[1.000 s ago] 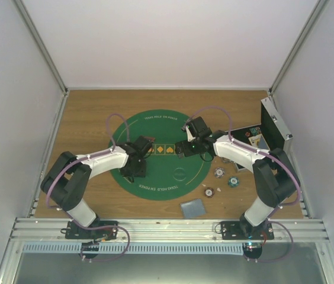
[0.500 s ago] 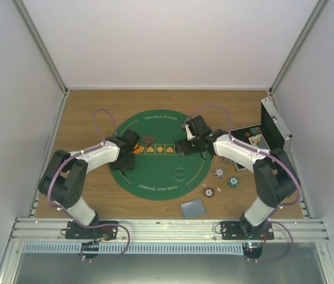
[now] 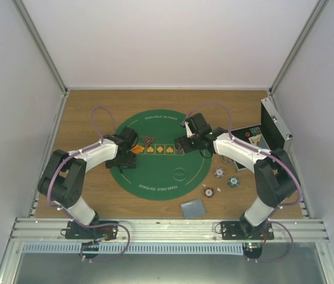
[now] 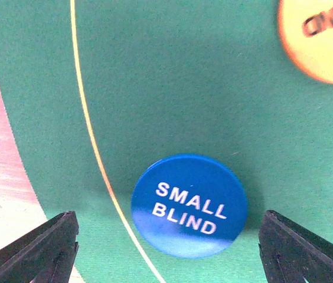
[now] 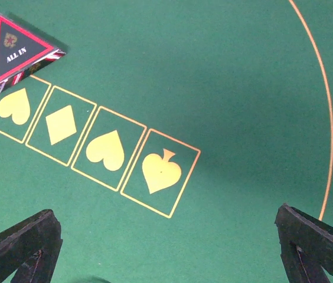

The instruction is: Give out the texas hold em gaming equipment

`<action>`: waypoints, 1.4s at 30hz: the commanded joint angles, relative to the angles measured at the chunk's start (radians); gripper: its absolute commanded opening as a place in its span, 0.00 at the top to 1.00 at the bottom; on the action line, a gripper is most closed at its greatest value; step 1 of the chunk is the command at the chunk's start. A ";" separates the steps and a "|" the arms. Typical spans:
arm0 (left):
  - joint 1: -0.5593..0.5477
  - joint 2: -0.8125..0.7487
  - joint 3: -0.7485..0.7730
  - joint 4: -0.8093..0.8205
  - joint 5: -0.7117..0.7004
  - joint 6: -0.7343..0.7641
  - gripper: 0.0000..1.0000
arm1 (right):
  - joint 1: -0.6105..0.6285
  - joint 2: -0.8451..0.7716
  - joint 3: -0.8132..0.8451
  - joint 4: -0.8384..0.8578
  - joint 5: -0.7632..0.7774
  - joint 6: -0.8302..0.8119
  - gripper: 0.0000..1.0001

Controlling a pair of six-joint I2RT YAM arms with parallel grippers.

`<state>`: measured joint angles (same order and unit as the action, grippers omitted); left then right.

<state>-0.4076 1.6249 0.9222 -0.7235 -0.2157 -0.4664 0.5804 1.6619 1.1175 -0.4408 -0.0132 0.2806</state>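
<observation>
Your left fingers (image 4: 36, 250) stand wide apart, one on each side of the blue SMALL BLIND disc (image 4: 189, 205), and they touch nothing. The disc lies flat, print up, on the green felt mat (image 4: 184, 88), just inside the yellow ring line (image 4: 87, 118) near the mat's left edge. That looks like a player's seat position, but I judge the disc is waiting to be picked up. The orange disc (image 4: 323, 38) sits a little farther in on the felt. Its lettering is cut off and blurred, but the letters in view suggest BOUNTY, not the big blind.

Your right fingers (image 5: 19, 247) are also fully open and empty, hovering over the row of printed suit boxes (image 5: 95, 147). The ALL IN triangular marker (image 5: 19, 47) rests at one end of that row.

Off the mat, on the bench (image 3: 84, 112), three poker chips (image 3: 219, 173) and the grey-blue card deck (image 3: 192, 207) lie near the right arm, not far from the open metal case (image 3: 275, 127). The right arm is therefore the natural one to fetch them.
</observation>
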 commanded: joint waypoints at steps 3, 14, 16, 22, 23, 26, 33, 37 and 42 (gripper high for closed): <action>0.004 -0.087 0.072 0.034 0.048 0.029 0.14 | -0.001 -0.073 0.028 0.030 0.046 -0.003 0.00; -0.005 -0.217 0.017 0.205 0.284 0.017 0.12 | -0.058 -0.231 0.027 0.038 0.117 0.088 0.00; -0.008 -0.225 -0.008 0.234 0.316 0.043 0.13 | -0.071 -0.261 0.013 0.039 0.103 0.106 0.00; -0.019 -0.178 -0.008 0.230 0.360 0.102 0.19 | -0.074 -0.355 -0.056 0.005 0.088 0.146 0.00; -0.018 -0.164 -0.002 0.230 0.372 0.107 0.19 | -0.074 -0.372 -0.065 0.013 0.093 0.150 0.00; -0.011 -0.116 0.026 0.242 0.415 0.123 0.19 | -0.075 -0.393 -0.064 0.006 0.121 0.155 0.00; 0.034 -0.001 0.109 0.174 0.372 0.146 0.28 | -0.075 -0.337 -0.051 -0.013 0.090 0.171 0.00; 0.046 0.051 0.121 0.135 0.328 0.178 0.31 | -0.075 -0.313 -0.049 0.009 0.064 0.165 0.00; 0.047 0.062 0.110 0.156 0.384 0.187 0.33 | -0.075 -0.303 -0.054 0.024 0.059 0.146 0.00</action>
<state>-0.3634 1.6810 1.0286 -0.5713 0.1413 -0.3061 0.5110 1.3495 1.0603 -0.4446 0.0586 0.4343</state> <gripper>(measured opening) 0.675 0.996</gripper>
